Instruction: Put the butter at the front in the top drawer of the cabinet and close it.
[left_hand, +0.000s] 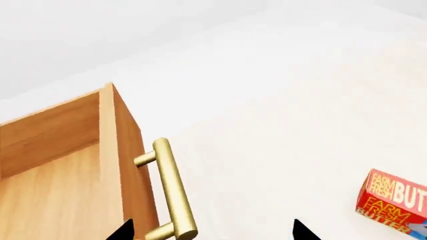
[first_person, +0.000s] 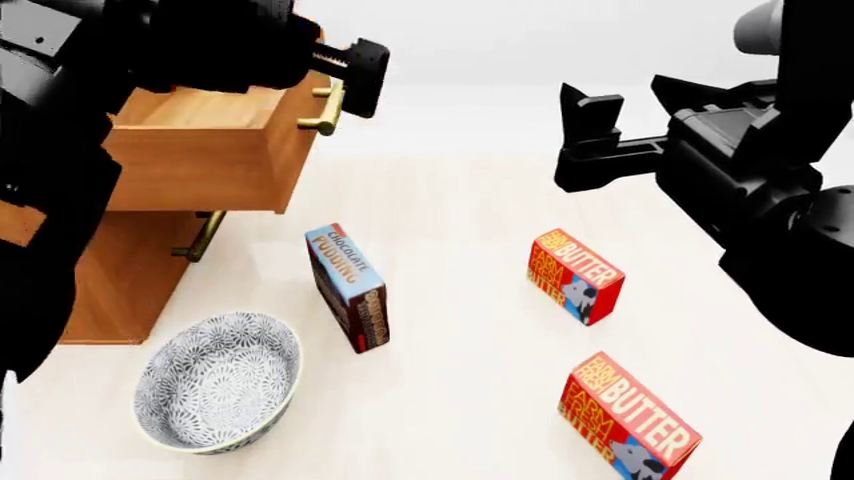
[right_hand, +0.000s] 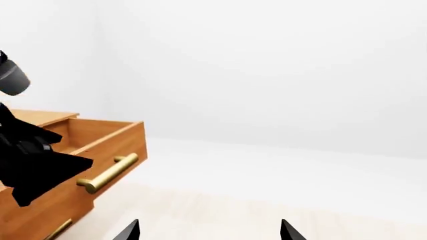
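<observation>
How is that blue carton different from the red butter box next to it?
The chocolate pudding carton is blue and brown; the butter is red and orange with a blue cow panel. The pudding carton stands nearer the patterned bowl and the cabinet; the butter lies further toward the right arm's side. Both are small lettered cartons resting on the pale floor, untouched by either gripper.

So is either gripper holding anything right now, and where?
Nothing is held. The left gripper sits open by the top drawer's handle; the right gripper hangs open, empty.

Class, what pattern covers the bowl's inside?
The bowl: a grey-and-white net-like pattern, clearest in the head view.
</observation>
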